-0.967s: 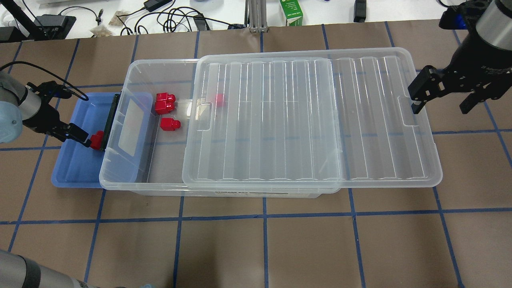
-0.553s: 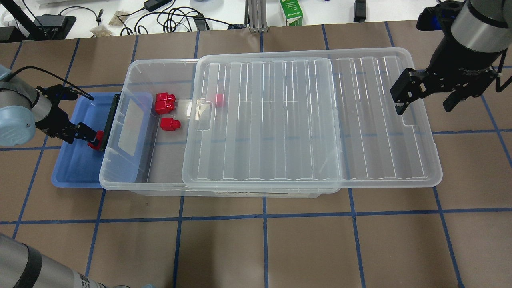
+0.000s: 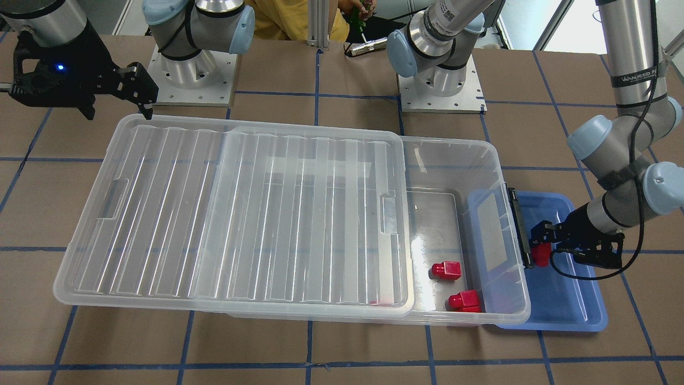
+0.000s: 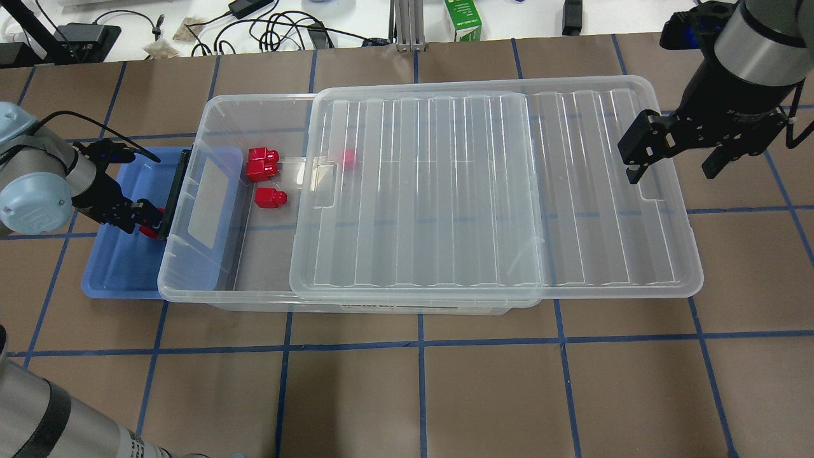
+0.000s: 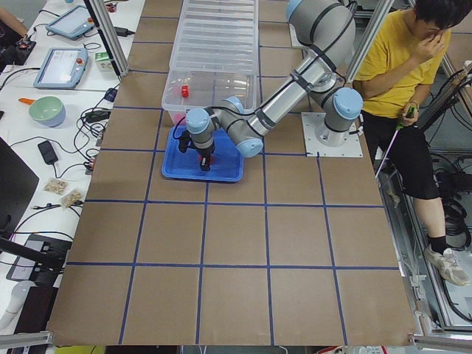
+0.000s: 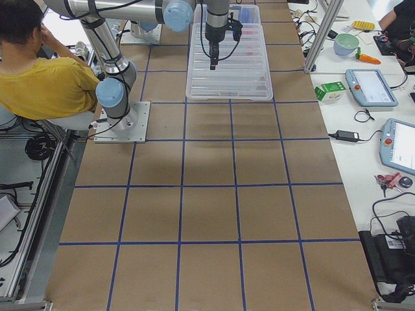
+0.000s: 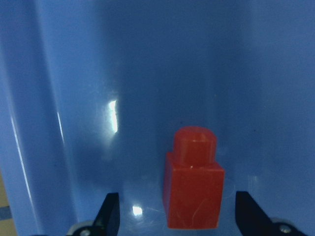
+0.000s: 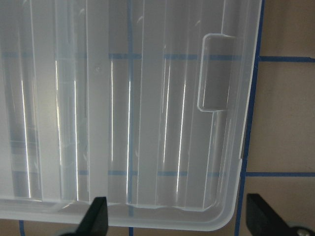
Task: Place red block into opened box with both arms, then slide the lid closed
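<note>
A red block (image 7: pixel 193 182) stands in the blue tray (image 4: pixel 117 273), close to the box's black latch bar (image 4: pixel 173 191). My left gripper (image 4: pixel 145 222) is low in the tray, open, and its fingers (image 7: pixel 110 216) flank the block with gaps on both sides. In the front-facing view this block (image 3: pixel 541 255) shows just under the left gripper (image 3: pixel 539 248). The clear box (image 4: pixel 210 114) holds three red blocks (image 4: pixel 262 163), one of them under the lid (image 4: pixel 483 191). The lid covers most of the box and overhangs its right end. My right gripper (image 4: pixel 674 165) hangs open above that overhanging end.
The blue tray sits partly under the box's left end. Cables, a green carton (image 4: pixel 462 19) and devices lie beyond the table's far edge. A person in a yellow shirt (image 5: pixel 402 66) sits behind the robot bases.
My left gripper has moved down until its fingers stand around the red block in the tray. The right gripper has shifted left, over the lid's right end.
</note>
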You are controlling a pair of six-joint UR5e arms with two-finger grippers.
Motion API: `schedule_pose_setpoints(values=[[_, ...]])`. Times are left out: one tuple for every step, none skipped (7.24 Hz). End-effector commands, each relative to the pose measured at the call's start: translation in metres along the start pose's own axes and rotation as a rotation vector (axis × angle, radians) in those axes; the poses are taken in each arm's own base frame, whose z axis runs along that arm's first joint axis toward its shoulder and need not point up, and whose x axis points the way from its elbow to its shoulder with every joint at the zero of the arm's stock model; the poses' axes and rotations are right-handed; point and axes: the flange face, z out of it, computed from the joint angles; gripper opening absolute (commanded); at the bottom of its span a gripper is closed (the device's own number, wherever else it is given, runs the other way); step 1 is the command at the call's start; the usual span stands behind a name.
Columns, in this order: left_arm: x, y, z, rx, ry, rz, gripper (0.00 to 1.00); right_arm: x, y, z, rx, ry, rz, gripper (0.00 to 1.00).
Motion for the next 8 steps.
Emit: schedule_pose_setpoints(values=[[-0.002, -0.005, -0.005, 0.02, -0.017, 0.003, 0.0, 0.0, 0.001, 0.003, -0.006, 0.002, -0.005, 1.0], [-0.001, -0.008, -0.013, 0.033, -0.026, 0.006, 0.0, 0.0, 0.002, 0.003, -0.004, 0.001, -0.003, 1.0], [0.004, -0.009, -0.03, 0.047, -0.05, 0.015, 0.0, 0.0, 0.001, 0.002, -0.004, 0.002, -0.006, 1.0], [0.006, -0.008, -0.058, 0.051, -0.06, 0.016, 0.0, 0.0, 0.001, 0.002, -0.004, 0.002, -0.005, 1.0], [0.014, -0.003, -0.102, 0.037, -0.046, 0.016, 0.0, 0.0, 0.001, 0.002, -0.004, 0.002, -0.003, 1.0], [0.028, 0.007, -0.149, 0.02, -0.019, 0.011, 0.0, 0.0, 0.001, 0.003, -0.006, 0.003, 0.001, 1.0], [0.059, 0.016, -0.194, 0.023, -0.022, 0.037, 0.0, 0.0, 0.001, 0.003, -0.006, 0.003, 0.003, 1.0], [0.117, 0.02, -0.23, 0.04, -0.056, 0.062, 0.0, 0.0, 0.001, 0.003, -0.006, 0.003, 0.001, 1.0]])
